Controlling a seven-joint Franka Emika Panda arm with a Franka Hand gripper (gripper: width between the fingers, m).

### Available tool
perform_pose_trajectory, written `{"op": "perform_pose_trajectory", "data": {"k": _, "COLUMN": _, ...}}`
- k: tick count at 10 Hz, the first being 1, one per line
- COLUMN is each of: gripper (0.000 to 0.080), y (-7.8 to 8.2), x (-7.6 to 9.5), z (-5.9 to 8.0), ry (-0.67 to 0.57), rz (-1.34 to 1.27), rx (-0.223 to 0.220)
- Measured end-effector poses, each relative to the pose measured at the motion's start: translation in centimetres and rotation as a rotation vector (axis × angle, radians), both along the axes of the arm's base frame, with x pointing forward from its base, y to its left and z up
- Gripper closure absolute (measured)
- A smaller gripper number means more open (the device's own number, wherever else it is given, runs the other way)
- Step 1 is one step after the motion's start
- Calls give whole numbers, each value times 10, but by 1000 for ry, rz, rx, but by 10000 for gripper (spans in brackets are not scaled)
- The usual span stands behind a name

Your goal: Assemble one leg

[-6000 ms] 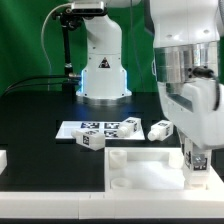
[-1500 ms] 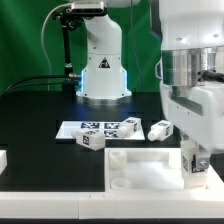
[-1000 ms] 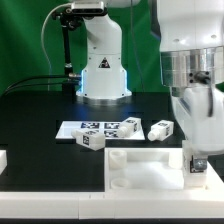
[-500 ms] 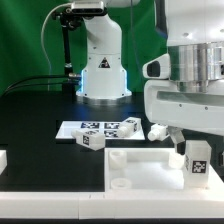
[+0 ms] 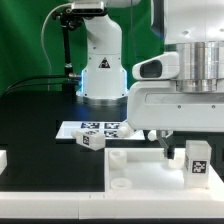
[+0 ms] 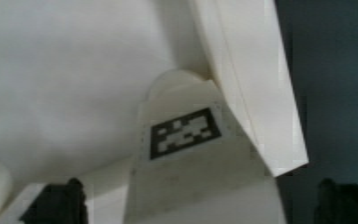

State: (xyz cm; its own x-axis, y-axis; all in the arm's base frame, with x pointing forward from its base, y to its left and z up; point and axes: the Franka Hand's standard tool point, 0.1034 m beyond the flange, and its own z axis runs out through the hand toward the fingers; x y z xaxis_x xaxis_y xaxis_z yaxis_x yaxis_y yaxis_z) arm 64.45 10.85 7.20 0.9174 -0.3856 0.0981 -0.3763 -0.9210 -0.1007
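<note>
A leg [image 5: 197, 161], a stubby white block with a square tag facing the camera, stands upright at the corner of the large white tray [image 5: 135, 168] on the exterior view's right. My gripper [image 5: 184, 157] hangs straight over it, its wide hand turned broadside to the camera, with one dark finger [image 5: 165, 147] just beside the leg. In the wrist view the leg [image 6: 190, 135] rises between the two dark fingertips [image 6: 60, 203], with a narrow gap on each side. The gripper [image 6: 202, 205] looks open around it.
A loose leg [image 5: 92, 141] lies in front of the marker board [image 5: 82, 127], and another leg [image 5: 129, 127] lies at the board's end, partly behind my hand. A white part [image 5: 3, 160] shows at the exterior view's left edge. The robot base [image 5: 103, 75] stands behind.
My wrist has turned about a quarter turn over the tray corner, so the hand now faces broadside. The leg's tagged face still shows. The other parts have not moved.
</note>
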Motion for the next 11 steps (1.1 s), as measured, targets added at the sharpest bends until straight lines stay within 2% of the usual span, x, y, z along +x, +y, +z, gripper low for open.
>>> {"op": "perform_pose_trajectory", "data": {"k": 1, "gripper": 292, "y": -1, "x": 0, "z": 0, "ry": 0, "rz": 0, "rx": -1}}
{"op": "perform_pose_trajectory", "data": {"k": 2, "gripper": 292, "y": -1, "x": 0, "z": 0, "ry": 3, "rz": -59, "rx": 9}}
{"op": "perform_pose_trajectory", "data": {"k": 3, "gripper": 473, "y": -1, "x": 0, "z": 0, "ry": 9, "rz": -150, "rx": 22}}
{"op": "perform_pose_trajectory", "data": {"k": 4, "gripper": 514, "y": -2, "x": 0, "z": 0, "ry": 12, "rz": -208, "rx": 28}}
{"op": "perform_pose_trajectory", "data": {"k": 6, "gripper": 514, "y": -2, "x": -1, "z": -1, "ry": 23, "rz": -374, "rx": 48}}
{"op": "perform_pose_trajectory", "data": {"k": 8, "gripper": 514, "y": -4, "x": -3, "z": -2, "ry": 46, "rz": -706, "rx": 69}}
{"op": "perform_pose_trajectory", "data": {"k": 10, "gripper": 514, "y": -5, "x": -4, "z": -2, "ry": 101, "rz": -1129, "rx": 155}}
{"op": "perform_pose_trajectory", "data": {"k": 11, "gripper": 513, "y": -4, "x": -5, "z": -2, "ry": 116, "rz": -1287, "rx": 185}}
